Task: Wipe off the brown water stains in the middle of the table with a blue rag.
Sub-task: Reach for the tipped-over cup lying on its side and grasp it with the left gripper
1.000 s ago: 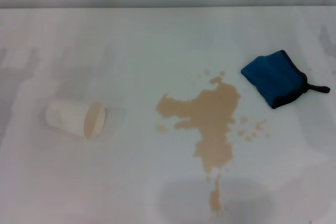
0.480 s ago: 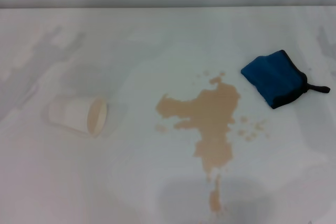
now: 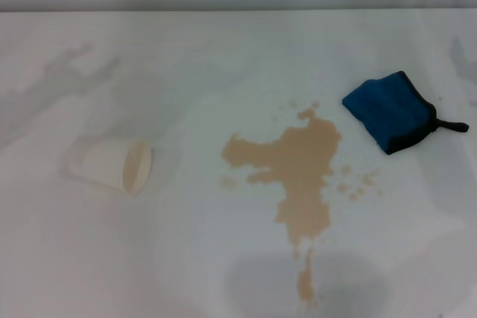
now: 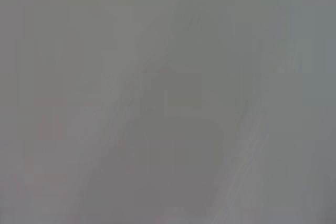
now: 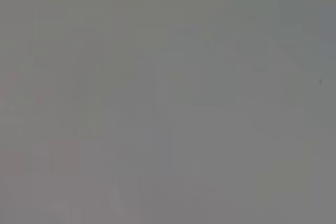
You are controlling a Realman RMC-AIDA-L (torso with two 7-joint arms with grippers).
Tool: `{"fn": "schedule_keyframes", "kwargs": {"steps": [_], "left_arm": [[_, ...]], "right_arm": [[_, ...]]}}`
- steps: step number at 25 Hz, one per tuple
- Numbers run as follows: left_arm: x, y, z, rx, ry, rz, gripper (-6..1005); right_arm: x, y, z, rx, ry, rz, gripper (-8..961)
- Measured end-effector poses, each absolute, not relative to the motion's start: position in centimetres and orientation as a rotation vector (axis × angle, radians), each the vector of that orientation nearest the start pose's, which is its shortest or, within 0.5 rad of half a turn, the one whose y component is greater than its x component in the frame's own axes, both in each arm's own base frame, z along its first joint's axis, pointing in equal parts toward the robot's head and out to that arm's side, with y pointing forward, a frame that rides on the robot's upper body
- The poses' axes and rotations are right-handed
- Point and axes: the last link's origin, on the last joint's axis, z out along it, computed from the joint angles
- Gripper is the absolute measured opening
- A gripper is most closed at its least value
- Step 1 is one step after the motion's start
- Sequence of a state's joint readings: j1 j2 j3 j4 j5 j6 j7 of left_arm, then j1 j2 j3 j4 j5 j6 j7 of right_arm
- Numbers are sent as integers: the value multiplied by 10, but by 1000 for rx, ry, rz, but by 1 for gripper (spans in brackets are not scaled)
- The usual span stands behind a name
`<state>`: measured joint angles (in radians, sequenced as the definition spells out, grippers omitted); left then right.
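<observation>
A: Nothing of the task's own is being shifted since the earlier frames; only the white paper cup (image 3: 113, 166), lying on its side at the left of the frame, is being shown slightly displaced, and a dark shape at the upper left corner is no longer being seen.

B: Where is the blue rag (image 3: 389, 110) being kept?

A: It is lying at the upper right of the frame, apart from the brown water stains (image 3: 292, 170), which are spreading across the middle of the table (image 3: 223, 57).

B: How is it likely to be handled?

A: It is being judged soft, light and floppy. A pinch across the folded body is being advised rather than at the thin black loop.

B: And the fingers?

A: The fingers are apart on the left gripper; the right gripper is not being shown, and whether its fingers are apart or together cannot be told.
</observation>
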<state>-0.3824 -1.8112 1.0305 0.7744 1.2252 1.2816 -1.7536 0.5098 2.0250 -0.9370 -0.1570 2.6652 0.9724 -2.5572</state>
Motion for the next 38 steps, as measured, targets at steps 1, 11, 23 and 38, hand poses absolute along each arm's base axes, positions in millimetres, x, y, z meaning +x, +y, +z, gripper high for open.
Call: {"fn": "schedule_keyframes", "kwargs": {"steps": [1, 11, 23, 38], "left_arm": [[-271, 371, 147, -2202, -837, -1004, 870], [-270, 378, 174, -2444, -566, -393, 860], [-227, 413, 156, -2660, -135, -6, 860], [-237, 403, 100, -2821, -100, 328, 860]], "right_arm": [[356, 374, 49, -1467, 784, 777, 700], [356, 375, 45, -1473, 799, 772, 699], [354, 377, 47, -1469, 796, 777, 695], [350, 379, 45, -1467, 824, 813, 695]]}}
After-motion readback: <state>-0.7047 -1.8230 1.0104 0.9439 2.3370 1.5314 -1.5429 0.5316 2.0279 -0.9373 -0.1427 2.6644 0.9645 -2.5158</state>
